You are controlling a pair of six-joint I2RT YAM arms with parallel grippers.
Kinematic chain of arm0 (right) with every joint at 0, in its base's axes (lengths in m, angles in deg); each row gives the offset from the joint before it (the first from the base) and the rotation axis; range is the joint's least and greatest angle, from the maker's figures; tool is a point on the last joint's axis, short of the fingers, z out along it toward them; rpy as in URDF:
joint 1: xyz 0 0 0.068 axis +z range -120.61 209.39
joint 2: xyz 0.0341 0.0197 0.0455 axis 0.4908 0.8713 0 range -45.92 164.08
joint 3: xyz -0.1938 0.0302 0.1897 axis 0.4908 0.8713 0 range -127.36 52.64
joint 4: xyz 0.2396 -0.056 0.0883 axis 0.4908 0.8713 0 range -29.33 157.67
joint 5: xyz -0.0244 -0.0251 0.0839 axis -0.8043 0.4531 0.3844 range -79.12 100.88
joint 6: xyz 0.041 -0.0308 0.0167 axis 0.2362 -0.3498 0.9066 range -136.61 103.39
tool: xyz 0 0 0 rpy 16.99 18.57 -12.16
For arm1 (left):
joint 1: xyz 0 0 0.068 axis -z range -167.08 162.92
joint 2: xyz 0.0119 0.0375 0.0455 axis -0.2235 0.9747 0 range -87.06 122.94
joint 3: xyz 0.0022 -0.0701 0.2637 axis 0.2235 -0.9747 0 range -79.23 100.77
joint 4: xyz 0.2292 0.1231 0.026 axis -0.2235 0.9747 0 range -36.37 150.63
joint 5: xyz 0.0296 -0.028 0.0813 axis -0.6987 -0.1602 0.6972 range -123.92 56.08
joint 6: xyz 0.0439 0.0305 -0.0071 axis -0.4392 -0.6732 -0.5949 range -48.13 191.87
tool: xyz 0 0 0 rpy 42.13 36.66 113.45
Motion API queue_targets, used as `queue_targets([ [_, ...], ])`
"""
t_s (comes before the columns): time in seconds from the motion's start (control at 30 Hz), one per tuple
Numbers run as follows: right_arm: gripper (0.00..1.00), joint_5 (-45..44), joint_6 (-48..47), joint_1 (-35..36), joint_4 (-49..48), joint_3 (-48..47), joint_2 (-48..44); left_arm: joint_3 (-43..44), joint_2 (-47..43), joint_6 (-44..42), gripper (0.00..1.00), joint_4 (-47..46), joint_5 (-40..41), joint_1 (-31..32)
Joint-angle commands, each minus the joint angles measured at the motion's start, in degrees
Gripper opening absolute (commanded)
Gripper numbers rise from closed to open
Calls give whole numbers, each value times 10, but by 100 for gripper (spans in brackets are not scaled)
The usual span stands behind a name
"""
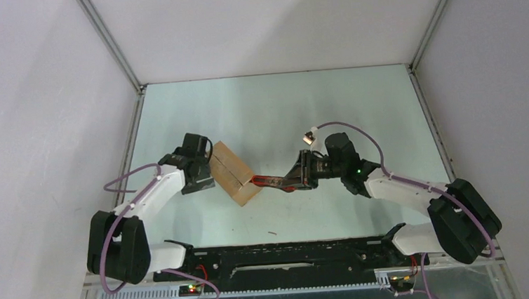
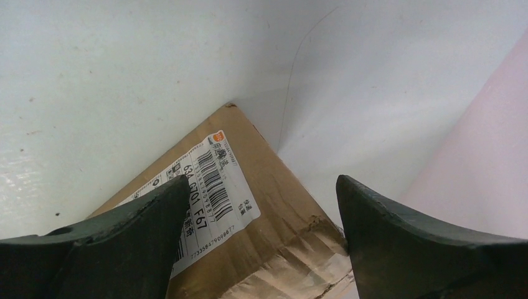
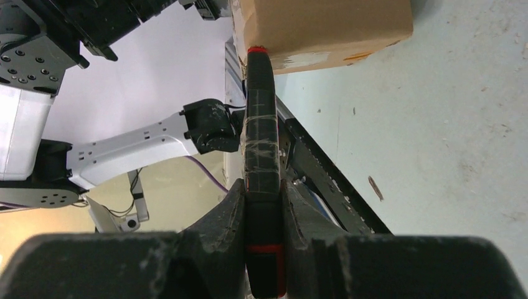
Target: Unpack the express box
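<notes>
The express box (image 1: 232,173) is a small brown carton on the table's left-middle. In the left wrist view its white label (image 2: 212,180) and taped flap face the camera. My left gripper (image 1: 205,169) is open at the box's far-left end; its fingers (image 2: 143,237) spread over the label face, and the right finger touches the taped edge. My right gripper (image 1: 299,178) is shut on the red-and-black utility knife (image 1: 272,182). In the right wrist view the knife (image 3: 261,124) points at the box (image 3: 324,25), with its red tip at the box's lower edge.
White enclosure walls stand on three sides. The black base rail (image 1: 283,254) runs along the near edge. A small dark scrap (image 1: 272,232) lies on the pale green table (image 1: 280,113) in front of the rail. The left arm's links (image 3: 137,146) show behind the knife.
</notes>
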Motion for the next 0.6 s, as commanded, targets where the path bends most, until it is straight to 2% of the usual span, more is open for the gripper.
queue_targets([
  [0.0, 0, 55, -52, -22, 75, -2, -7, 26, 12, 170, 90, -8, -48, 19],
  [0.13, 0, 70, -52, -31, 68, -2, -4, 28, 9, 165, 90, -3, -40, 20],
  [0.2, 0, 71, -47, -32, 60, -2, 6, 39, 4, 123, 89, -6, -34, 20],
  [0.27, 0, 70, -41, -33, 51, -3, 19, 52, -11, 80, 95, 36, -7, 13],
  [0.33, 0, 55, -44, -34, 57, -3, 22, 59, -30, 2, 100, 49, 5, -6],
  [0.43, 0, 26, -54, -39, 83, -3, 21, 65, -48, -147, 100, 51, -35, -69],
  [0.57, 0, -11, -62, -40, 107, -3, 8, 105, -62, -298, 100, 89, -32, -114],
])
